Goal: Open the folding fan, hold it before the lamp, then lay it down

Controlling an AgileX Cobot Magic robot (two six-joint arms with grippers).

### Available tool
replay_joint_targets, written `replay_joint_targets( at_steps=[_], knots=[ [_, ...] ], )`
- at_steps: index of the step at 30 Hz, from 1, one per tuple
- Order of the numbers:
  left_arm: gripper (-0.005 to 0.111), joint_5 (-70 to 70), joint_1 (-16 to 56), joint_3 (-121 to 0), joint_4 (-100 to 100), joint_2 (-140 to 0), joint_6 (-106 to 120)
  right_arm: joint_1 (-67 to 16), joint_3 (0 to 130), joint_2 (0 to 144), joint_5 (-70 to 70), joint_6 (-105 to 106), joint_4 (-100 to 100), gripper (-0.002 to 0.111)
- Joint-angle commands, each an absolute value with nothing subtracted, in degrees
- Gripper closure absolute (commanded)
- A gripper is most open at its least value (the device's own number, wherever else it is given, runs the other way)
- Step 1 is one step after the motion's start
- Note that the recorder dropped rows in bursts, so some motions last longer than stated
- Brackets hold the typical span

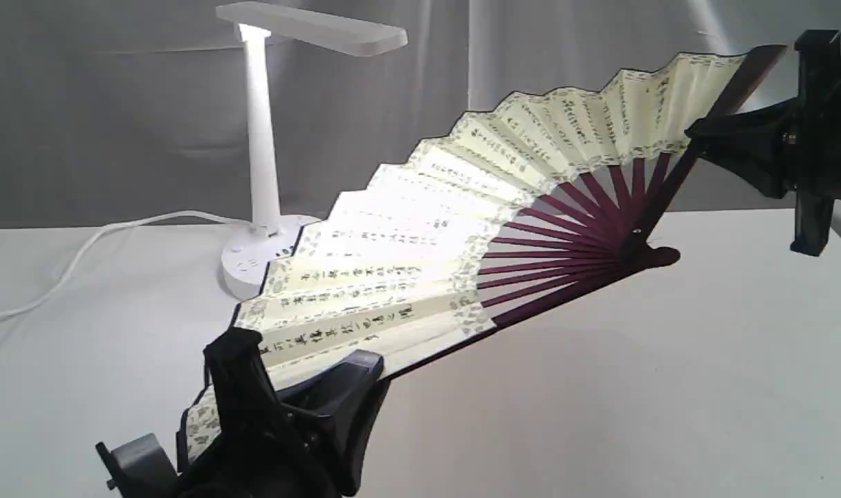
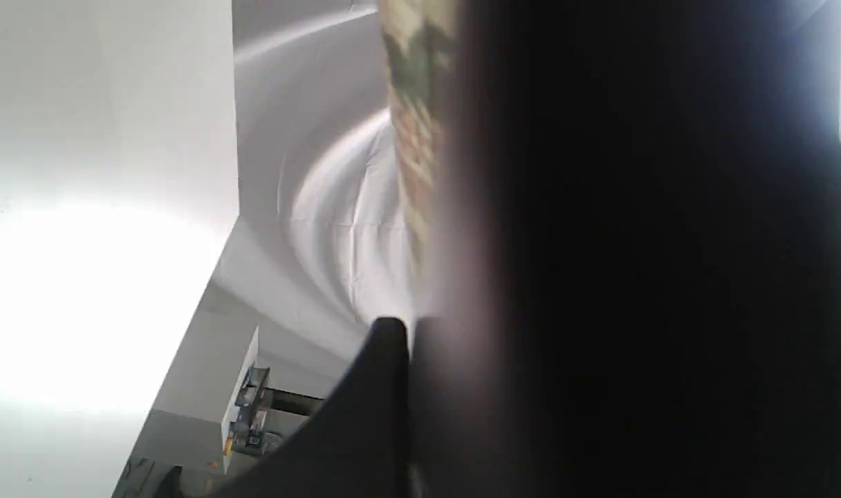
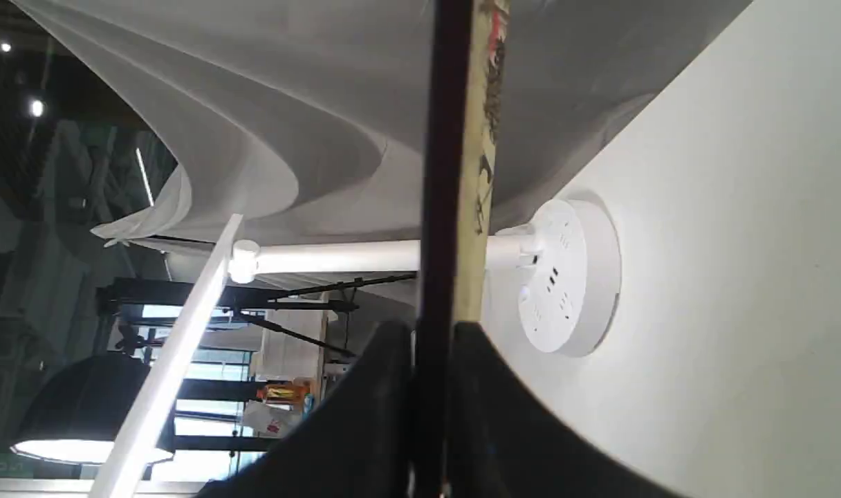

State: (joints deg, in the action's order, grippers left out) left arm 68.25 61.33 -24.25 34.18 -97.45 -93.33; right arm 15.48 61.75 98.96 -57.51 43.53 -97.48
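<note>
fan [image 1: 420, 242] spread aloft before lamp [image 1: 261, 138], above tabletop [image 1: 669, 380] | left fingers [image 1: 237, 377] pinching near guard, right fingers [image 1: 732, 142] pinching far guard | risk: torn leaf from over-spreading; drop from guard slip

Spread folding fan [image 1: 407, 263] tilted across the front of the lamp [image 1: 261, 138], screening part of its base, white cord [image 1: 137, 221] trailing left of the lamp, bare surface [image 1: 704, 387] open right of the lamp

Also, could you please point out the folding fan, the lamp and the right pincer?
folding fan [image 1: 393, 270], exterior view, lit paper leaf.
lamp [image 1: 260, 138], exterior view, upright stem.
right pincer [image 3: 431, 332], right wrist view, between its fingertips.
</note>
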Motion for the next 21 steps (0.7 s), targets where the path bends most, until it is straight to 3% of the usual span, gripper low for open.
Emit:
replay_joint_targets(
  at_steps=[1, 21],
  knots=[
    [0.107, 69.96, 61.59, -23.64, 36.31, -97.30, -92.47, 15.97, 61.86, 98.30, -55.11, 45.09, -99.95, 0.108],
    [0.107, 69.96, 60.46, -23.64, 42.84, -90.94, -86.21, 15.87, 62.09, 94.29, -55.16, 44.05, -99.95, 0.108]
  ],
)
